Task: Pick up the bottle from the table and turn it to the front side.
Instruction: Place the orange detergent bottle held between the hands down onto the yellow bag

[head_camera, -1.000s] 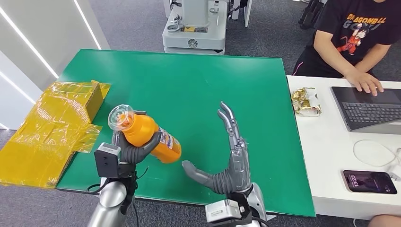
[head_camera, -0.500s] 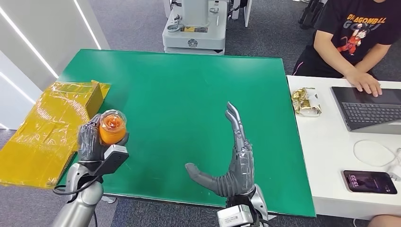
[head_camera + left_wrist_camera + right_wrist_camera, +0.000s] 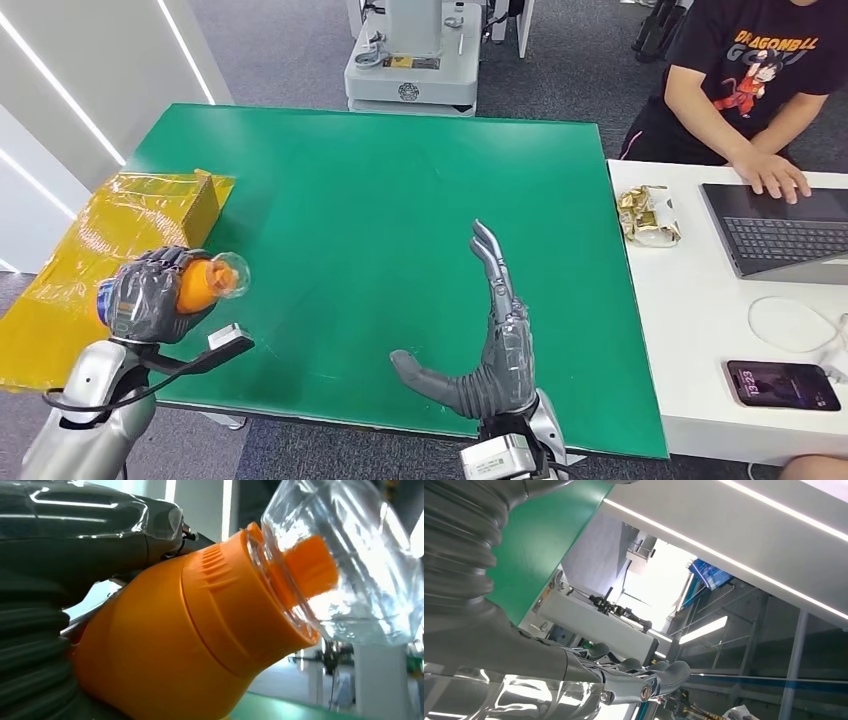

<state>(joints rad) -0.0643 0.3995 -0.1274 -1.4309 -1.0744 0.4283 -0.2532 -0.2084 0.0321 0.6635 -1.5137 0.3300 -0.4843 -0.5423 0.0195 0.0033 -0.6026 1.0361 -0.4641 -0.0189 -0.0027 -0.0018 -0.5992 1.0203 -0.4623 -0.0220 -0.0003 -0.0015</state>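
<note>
- While the left hand wraps its fingers tight around the orange bottle, the bottle rides in the air over the near-left corner of the green table, lying roughly level, clear cap aimed toward the table's middle; the yellow box sits on the table along its left edge.
- From the left wrist view the grip sits low on the orange body, leaving the shoulder and the clear cap free; I cannot tell from where I stand which face of the label is outward.
- The right hand stands over the near edge, fingers apart and straight, thumb stuck out sideways, holding nothing; it is well apart from the bottle.
- As I judge it, the step in hand is the turning; done well, the wrist rolls slowly with the clamp kept firm so the smooth plastic does not slip, and the bottle comes back inward over the green top rather than hanging past the corner near the box; if a handover is meant, the open palm should meet the body, not the cap.
- Counted: one bottle, one yellow box, two robot hands, one person at the white desk; on it one laptop, one phone, one snack wrapper.
</note>
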